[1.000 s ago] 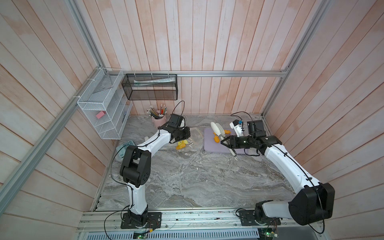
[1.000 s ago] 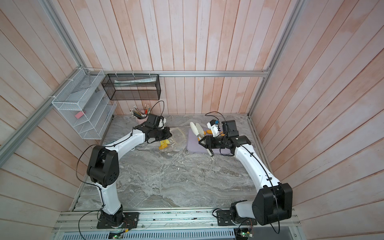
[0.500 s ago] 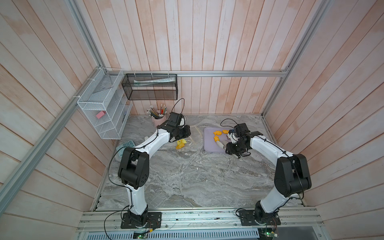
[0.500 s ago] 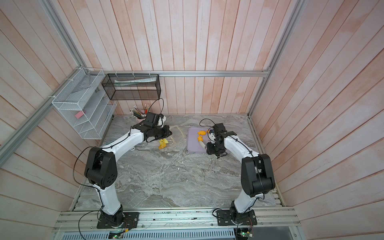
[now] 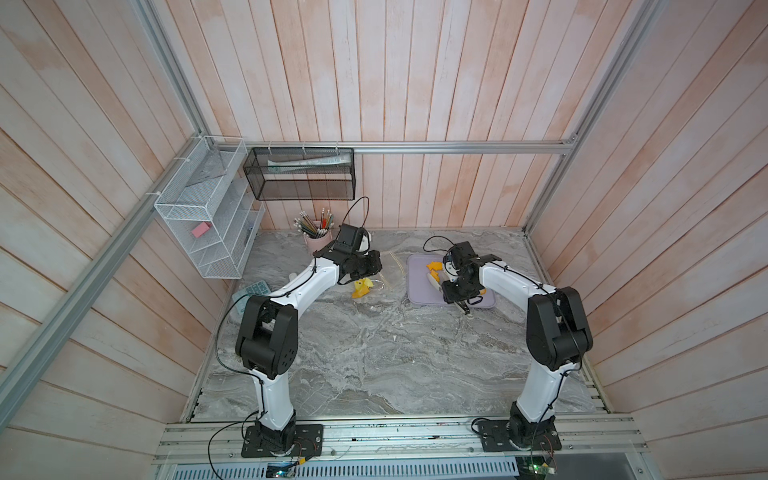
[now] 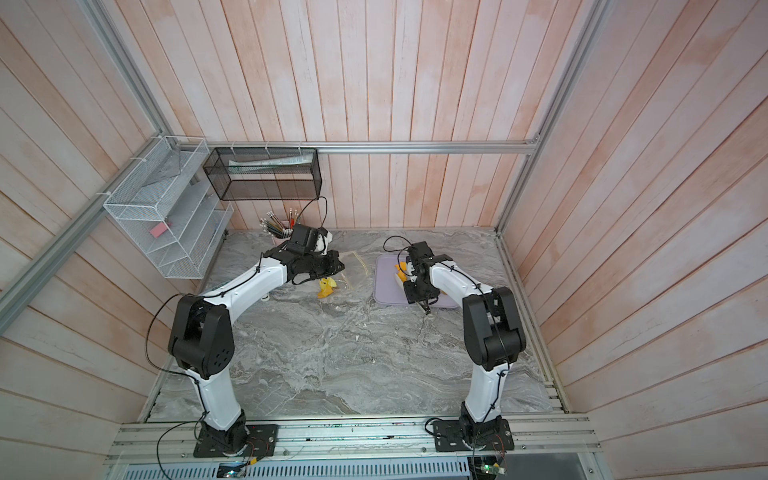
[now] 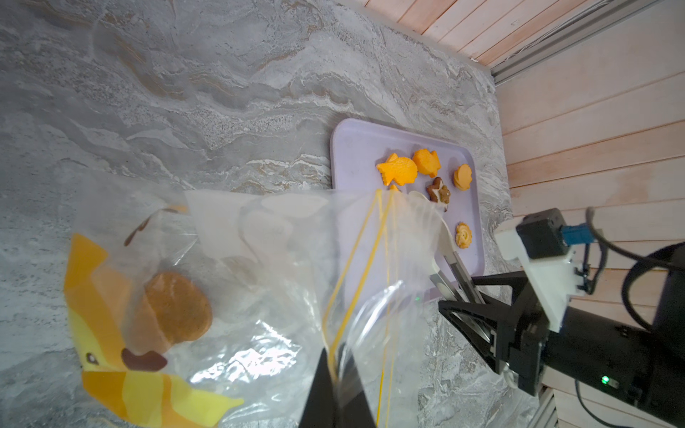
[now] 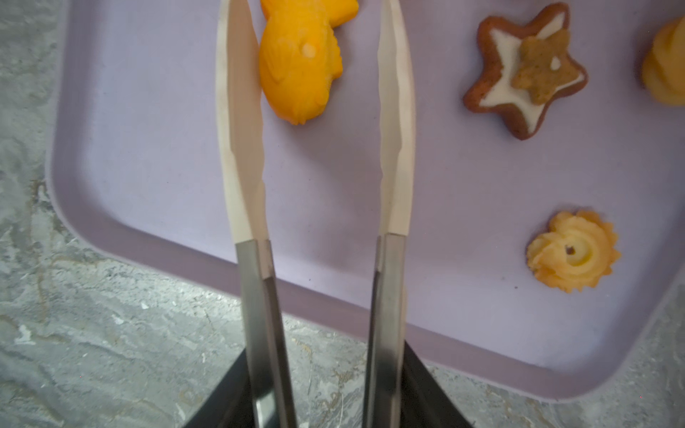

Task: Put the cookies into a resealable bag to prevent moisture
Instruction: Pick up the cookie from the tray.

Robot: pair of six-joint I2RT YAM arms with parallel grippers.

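Note:
My left gripper (image 7: 335, 374) is shut on the yellow seal strip of the resealable bag (image 7: 259, 259). The clear bag hangs open, its mouth toward the lilac tray (image 7: 356, 148), and one round brown cookie (image 7: 178, 307) lies inside it. My right gripper (image 8: 326, 389) is shut on metal tongs (image 8: 244, 148) with white tips. The tips stand apart low over the tray, either side of an orange fish cookie (image 8: 300, 70). A brown star cookie (image 8: 526, 70) and a yellow swirl cookie (image 8: 574, 254) lie beside them. Both top views show the bag (image 5: 382, 278) left of the tray (image 6: 384, 291).
A pink pencil cup (image 5: 318, 239) stands at the back behind my left arm. On the left wall hang a white wire rack (image 5: 208, 216) and, on the back wall, a black mesh basket (image 5: 299, 174). A pale teal item (image 5: 253, 289) lies by the left wall.
My right arm has folded in and brought the tongs down from above the tray to just over the cookies. The left gripper and the bag have hardly moved.

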